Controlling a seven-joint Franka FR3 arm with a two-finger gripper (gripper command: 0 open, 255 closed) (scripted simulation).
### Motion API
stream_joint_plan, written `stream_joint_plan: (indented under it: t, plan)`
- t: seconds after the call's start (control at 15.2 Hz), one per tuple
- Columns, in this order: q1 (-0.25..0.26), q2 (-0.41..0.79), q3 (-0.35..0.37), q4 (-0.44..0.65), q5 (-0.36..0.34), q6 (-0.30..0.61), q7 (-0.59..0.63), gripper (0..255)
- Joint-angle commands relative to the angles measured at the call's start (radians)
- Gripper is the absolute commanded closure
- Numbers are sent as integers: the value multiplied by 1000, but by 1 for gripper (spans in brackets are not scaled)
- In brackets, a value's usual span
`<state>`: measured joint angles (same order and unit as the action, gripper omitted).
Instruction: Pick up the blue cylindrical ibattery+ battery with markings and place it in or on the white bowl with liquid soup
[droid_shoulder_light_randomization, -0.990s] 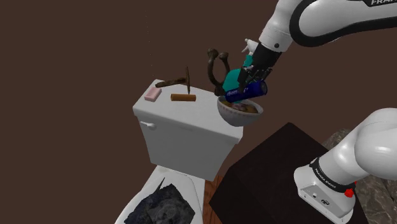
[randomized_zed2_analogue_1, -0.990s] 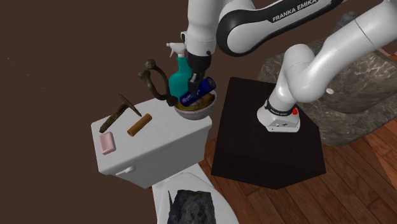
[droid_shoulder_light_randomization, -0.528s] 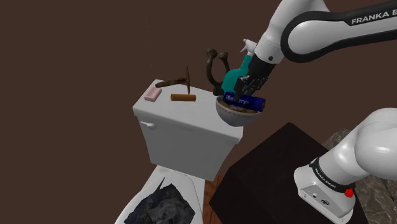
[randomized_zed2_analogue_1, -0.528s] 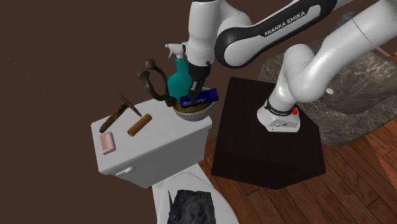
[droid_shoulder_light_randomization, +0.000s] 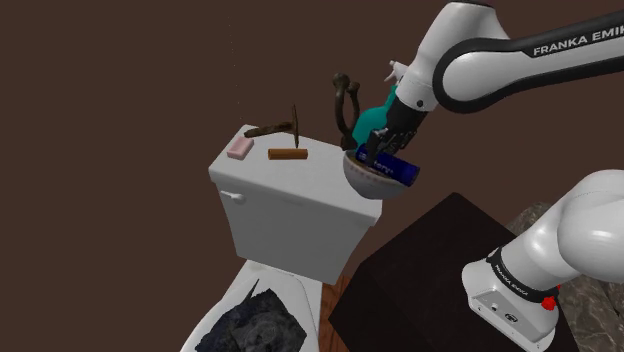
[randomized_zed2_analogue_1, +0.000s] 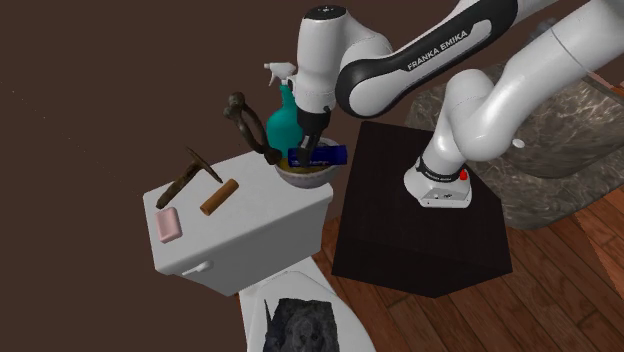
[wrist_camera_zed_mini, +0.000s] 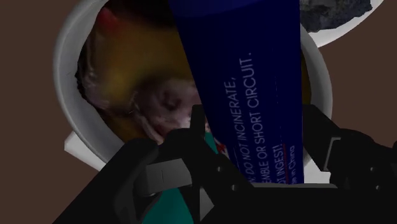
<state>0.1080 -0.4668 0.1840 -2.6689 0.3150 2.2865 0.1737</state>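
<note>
Placement step, nearly done by my read. I had the gripper (droid_shoulder_light_randomization: 383, 150) clamped on the blue battery (droid_shoulder_light_randomization: 397, 168), which lay nearly level across the top of the white bowl (droid_shoulder_light_randomization: 364, 182) at the toilet tank's (droid_shoulder_light_randomization: 280, 205) edge. Next call was to release, then lift straight up without dragging the battery off. In the wrist view its ends were cut off, and I couldn't tell if it touched the soup (wrist_camera_zed_mini: 137, 83) or the rim.

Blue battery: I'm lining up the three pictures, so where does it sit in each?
Shoulder view: blue battery right of centre, lying across the white bowl.
Second exterior view: just above centre, on the same bowl.
Wrist view: clasped in the gripper, over the bowl's rim.
Shared landmark: the white bowl of soup.
</note>
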Motion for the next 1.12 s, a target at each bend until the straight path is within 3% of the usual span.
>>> stream_joint_plan:
  t: [0.0, 0.13, 0.2, 0.53, 0.79, 1.06]
  plan:
    - [-6, 6, -3, -5, -3, 2, 0, 255]
    - [-7, 6, -2, -5, -3, 2, 0, 255]
    - [-7, 4, -3, -7, -3, 1, 0, 0]
    - [-7, 6, -2, -5, -3, 2, 0, 0]
    - [-23, -76, -27, 64, -32, -150, 10, 0]
    - [-23, -76, -27, 64, -32, -150, 10, 0]
